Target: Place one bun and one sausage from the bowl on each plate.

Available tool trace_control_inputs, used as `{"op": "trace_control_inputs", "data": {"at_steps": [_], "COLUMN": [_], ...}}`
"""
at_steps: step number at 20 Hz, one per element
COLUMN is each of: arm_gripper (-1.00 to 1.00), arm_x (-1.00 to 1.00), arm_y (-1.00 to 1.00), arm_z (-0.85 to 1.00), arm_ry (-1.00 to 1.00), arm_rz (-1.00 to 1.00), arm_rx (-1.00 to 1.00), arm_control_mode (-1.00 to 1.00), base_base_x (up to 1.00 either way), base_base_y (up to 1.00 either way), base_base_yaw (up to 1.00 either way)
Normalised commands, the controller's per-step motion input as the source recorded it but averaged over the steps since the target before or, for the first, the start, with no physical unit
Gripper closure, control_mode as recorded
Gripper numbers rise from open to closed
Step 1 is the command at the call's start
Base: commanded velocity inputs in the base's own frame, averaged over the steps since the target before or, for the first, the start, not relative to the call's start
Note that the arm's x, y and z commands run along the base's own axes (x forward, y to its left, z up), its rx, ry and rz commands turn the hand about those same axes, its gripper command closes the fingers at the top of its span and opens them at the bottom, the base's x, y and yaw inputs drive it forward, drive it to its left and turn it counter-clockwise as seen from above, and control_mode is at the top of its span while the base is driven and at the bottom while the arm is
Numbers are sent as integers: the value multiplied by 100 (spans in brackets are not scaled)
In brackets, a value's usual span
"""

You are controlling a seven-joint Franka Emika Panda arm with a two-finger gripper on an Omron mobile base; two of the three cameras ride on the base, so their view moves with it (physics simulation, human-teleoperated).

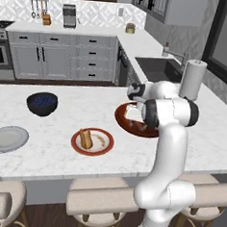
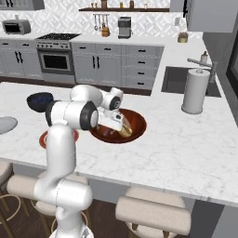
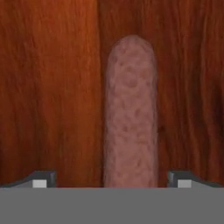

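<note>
My gripper (image 3: 112, 179) is down inside the wide reddish-brown bowl (image 1: 121, 117), open. A pinkish-brown sausage (image 3: 130, 113) lies lengthwise on the bowl's floor between the two fingertips (image 3: 41, 179), with a gap on each side. In the right base view a tan bun (image 2: 124, 131) rests in the bowl (image 2: 137, 122) beside the hand. The red-rimmed plate (image 1: 103, 148) carries a bun (image 1: 86, 138) standing on it. The light grey plate (image 1: 6, 139) lies at the far left with nothing on it.
A dark blue bowl (image 1: 42, 103) sits behind the plates. A paper towel roll (image 1: 193, 79) stands by the sink (image 1: 157, 68) to the right. Stools (image 1: 96, 201) line the counter's near edge.
</note>
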Motion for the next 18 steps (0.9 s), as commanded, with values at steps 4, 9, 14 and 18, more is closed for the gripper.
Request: {"op": "trace_control_inputs", "data": {"at_steps": [4, 9, 14, 18], "arm_gripper": [100, 100, 100, 100], "arm_x": [4, -5, -38, -70], "arm_y": [0, 7, 37, 20], "arm_z": [-8, 0, 3, 48], "arm_ry": [9, 0, -2, -19], "arm_rz": [-1, 4, 13, 5], "arm_rx": [1, 0, 0, 0], "arm_control_mode": [-100, -100, -100, -100], "base_base_x": [0, 0, 0, 0], "base_base_y": [0, 0, 0, 0], "base_base_yaw": [0, 0, 0, 0]}}
